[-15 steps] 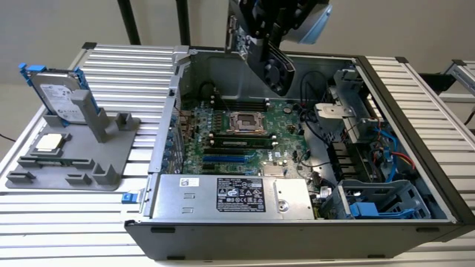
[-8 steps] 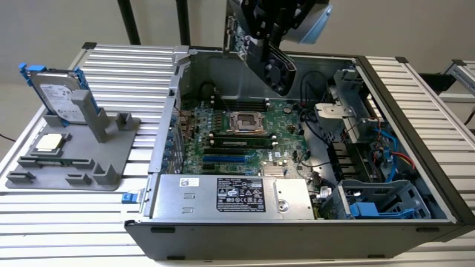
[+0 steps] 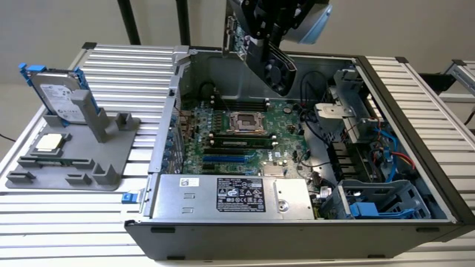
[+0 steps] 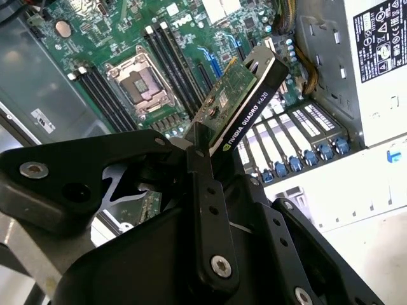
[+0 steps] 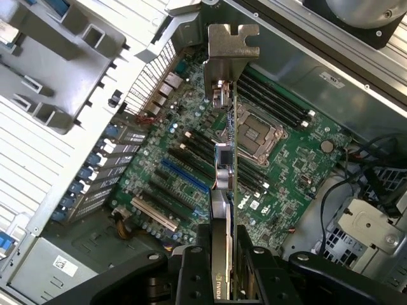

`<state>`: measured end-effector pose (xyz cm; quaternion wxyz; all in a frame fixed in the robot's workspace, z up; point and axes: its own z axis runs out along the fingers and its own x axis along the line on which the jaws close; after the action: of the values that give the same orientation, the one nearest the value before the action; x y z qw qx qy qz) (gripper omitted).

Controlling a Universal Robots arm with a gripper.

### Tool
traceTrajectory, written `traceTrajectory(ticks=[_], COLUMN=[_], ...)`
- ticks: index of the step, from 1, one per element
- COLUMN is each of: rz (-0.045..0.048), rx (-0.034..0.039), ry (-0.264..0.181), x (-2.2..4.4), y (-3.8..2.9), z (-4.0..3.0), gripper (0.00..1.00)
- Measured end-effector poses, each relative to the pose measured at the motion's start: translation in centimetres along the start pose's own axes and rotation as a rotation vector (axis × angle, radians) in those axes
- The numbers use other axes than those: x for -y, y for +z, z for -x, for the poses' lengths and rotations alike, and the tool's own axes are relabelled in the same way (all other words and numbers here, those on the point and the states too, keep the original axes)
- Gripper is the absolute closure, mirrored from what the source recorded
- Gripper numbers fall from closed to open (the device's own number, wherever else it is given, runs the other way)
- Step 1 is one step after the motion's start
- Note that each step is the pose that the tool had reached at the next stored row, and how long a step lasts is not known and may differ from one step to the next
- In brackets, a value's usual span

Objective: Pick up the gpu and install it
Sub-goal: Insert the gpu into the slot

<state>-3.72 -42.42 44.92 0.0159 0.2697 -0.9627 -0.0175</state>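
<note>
The gpu [image 3: 273, 64] hangs in the air above the back of the open computer case [image 3: 386, 105], tilted, with its black cooler face towards the exterior camera. My gripper [image 3: 267, 33] is shut on its upper part. In the second wrist view the gpu [image 4: 245, 101] sticks out past my black fingers [image 4: 202, 181], green board on one side and black cooler on the other. In the first wrist view the gpu [image 5: 224, 171] is edge-on, its silver bracket [image 5: 232, 44] at the far end, over the motherboard [image 5: 159, 149] and its slots [image 5: 184, 176].
The motherboard [image 3: 245, 133] lies in the case with its CPU socket [image 3: 245, 121] and slots [image 3: 226, 158]. A power supply [image 3: 230, 194] fills the near side, and a blue drive cage [image 3: 379, 203] sits beside it. On the exterior view's left, a grey fixture [image 3: 74, 161] holds a hard drive [image 3: 59, 92] and a CPU chip [image 3: 50, 142].
</note>
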Motion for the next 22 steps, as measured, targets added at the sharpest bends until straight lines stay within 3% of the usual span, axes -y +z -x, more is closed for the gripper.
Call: traceTrajectory(ticks=[22], rz=[-0.0013], rx=[-0.0026], ry=[-0.061], x=[0.0], y=[0.0], z=[0.0], gripper=[1.0])
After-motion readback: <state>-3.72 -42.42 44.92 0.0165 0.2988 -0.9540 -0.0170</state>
